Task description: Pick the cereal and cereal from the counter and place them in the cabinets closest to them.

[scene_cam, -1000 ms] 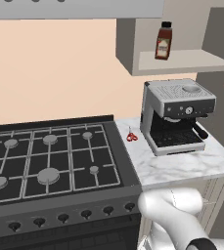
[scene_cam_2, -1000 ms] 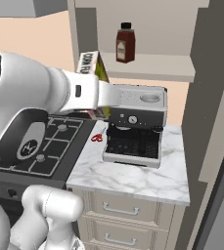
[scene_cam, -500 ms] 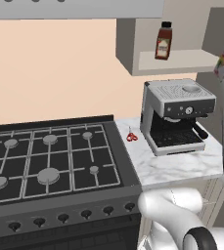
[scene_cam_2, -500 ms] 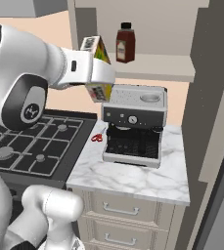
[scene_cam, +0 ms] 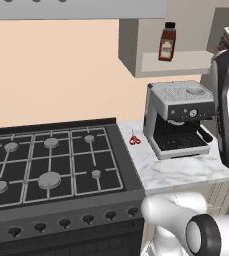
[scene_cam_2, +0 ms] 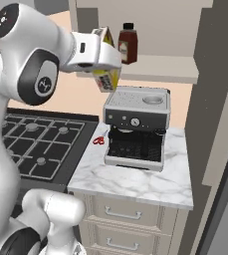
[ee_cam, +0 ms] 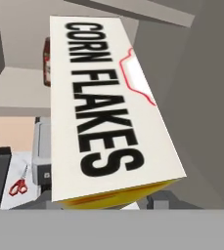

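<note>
Far to the left of my pincer [scene_cam_2: 107, 62] and well below it lies the black gas hob [scene_cam_2: 33, 144]. Nearer, still low and to the left, a pair of red scissors [scene_cam_2: 99, 141] rests on the marble table [scene_cam_2: 135, 182], just beside the hob's edge. My pincer is clenched on the corn flakes box [scene_cam_2: 106, 69], which I hold up in the air at the height of the open cabinet shelf [scene_cam_2: 160, 69], tilted, clear of every surface. In my hand view the box [ee_cam: 106, 112] shows its pale side with black letters and a yellow edge at the bottom. Straight beneath my pincer and a little to the right stands the silver espresso machine [scene_cam_2: 137, 127] on the table. Just to the left of my pincer, on the shelf, stands the brown bottle [scene_cam_2: 128, 44] with its black cap, upright and apart from the box.
</note>
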You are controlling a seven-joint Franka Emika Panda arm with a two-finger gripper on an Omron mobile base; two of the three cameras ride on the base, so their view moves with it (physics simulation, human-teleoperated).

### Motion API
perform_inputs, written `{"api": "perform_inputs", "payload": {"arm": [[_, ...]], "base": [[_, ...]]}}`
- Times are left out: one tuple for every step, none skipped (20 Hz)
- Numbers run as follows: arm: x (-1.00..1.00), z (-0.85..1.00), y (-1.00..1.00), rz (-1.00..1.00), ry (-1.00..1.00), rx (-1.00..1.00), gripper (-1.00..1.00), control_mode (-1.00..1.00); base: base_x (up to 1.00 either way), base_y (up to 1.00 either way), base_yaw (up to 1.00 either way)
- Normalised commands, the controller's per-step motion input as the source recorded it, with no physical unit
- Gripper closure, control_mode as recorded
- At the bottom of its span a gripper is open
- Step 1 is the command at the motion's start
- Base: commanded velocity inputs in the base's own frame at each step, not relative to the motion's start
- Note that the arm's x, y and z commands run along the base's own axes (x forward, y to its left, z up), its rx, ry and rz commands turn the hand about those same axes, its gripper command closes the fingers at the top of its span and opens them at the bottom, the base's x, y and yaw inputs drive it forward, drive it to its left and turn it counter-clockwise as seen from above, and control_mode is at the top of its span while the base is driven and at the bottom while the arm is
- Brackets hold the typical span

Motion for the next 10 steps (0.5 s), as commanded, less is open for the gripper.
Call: {"api": "perform_inputs", "payload": {"arm": [[0.5, 0.14, 0.0, -0.02, 0.08, 0.01, 1.0, -1.0], [0.5, 0.15, 0.0, -0.02, 0.08, 0.01, 1.0, -1.0], [0.5, 0.15, 0.0, -0.01, 0.08, 0.02, 1.0, -1.0], [0.48, 0.16, -0.02, -0.01, 0.08, 0.03, 1.0, -1.0], [0.48, 0.16, -0.03, -0.01, 0.08, 0.03, 1.0, -1.0], [0.48, 0.16, -0.03, -0.01, 0.08, 0.03, 1.0, -1.0], [0.47, 0.16, -0.02, 0.0, 0.07, 0.03, 1.0, -1.0], [0.46, 0.15, -0.02, 0.0, 0.07, 0.02, 1.0, -1.0], [0.45, 0.15, -0.05, 0.0, 0.08, 0.03, 1.0, -1.0], [0.43, 0.15, -0.09, 0.0, 0.07, 0.04, 1.0, -1.0]], "base": [[0.0, 0.0, 0.0], [0.0, 0.0, 0.0], [0.0, 0.0, 0.0], [0.0, 0.0, 0.0], [0.0, 0.0, 0.0], [0.0, 0.0, 0.0], [0.0, 0.0, 0.0], [0.0, 0.0, 0.0], [0.0, 0.0, 0.0], [0.0, 0.0, 0.0]]}}
